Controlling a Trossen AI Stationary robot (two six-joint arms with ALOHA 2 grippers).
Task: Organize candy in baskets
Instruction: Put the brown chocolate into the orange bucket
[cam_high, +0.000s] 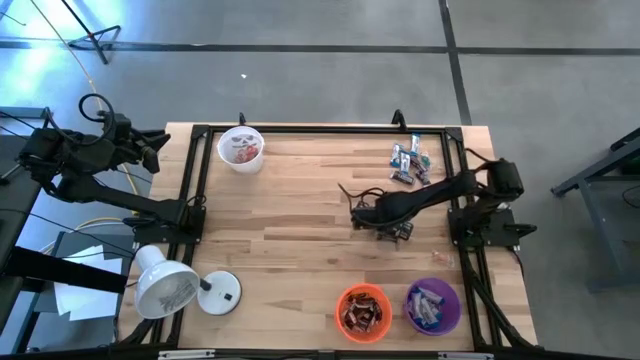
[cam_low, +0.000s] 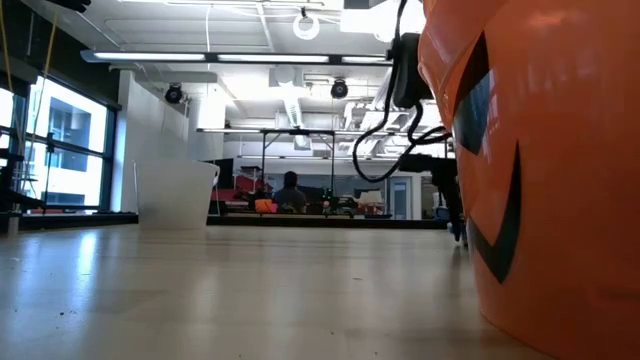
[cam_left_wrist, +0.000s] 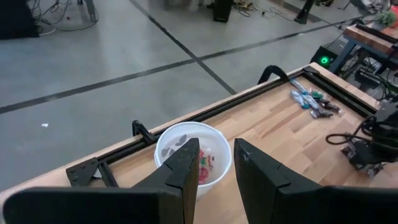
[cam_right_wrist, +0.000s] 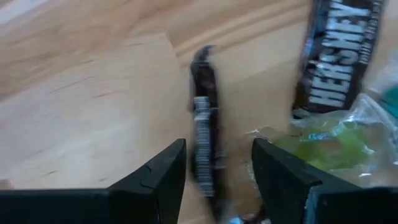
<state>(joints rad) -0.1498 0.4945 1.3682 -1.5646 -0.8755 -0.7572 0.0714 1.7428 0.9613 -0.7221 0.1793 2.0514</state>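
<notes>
Right gripper (cam_right_wrist: 217, 171): low over the table's right half beside the loose candy pile (cam_high: 410, 160); fingers apart, nothing clamped
Dark bar (cam_right_wrist: 204, 127): lies on the wood in the gap between the fingers; long axis runs along the gap, across the closing direction
Neighbouring bar (cam_right_wrist: 333, 56): just beside the outer finger, close enough to be caught up
Baskets: orange basket (cam_high: 362, 311) and purple basket (cam_high: 432, 305) at the near edge; white basket (cam_high: 241, 148) at the far left
Left gripper (cam_left_wrist: 214, 171): waits off the table's left edge, looking toward the white basket; fingers part open, empty
Nearer arm: the right
</notes>
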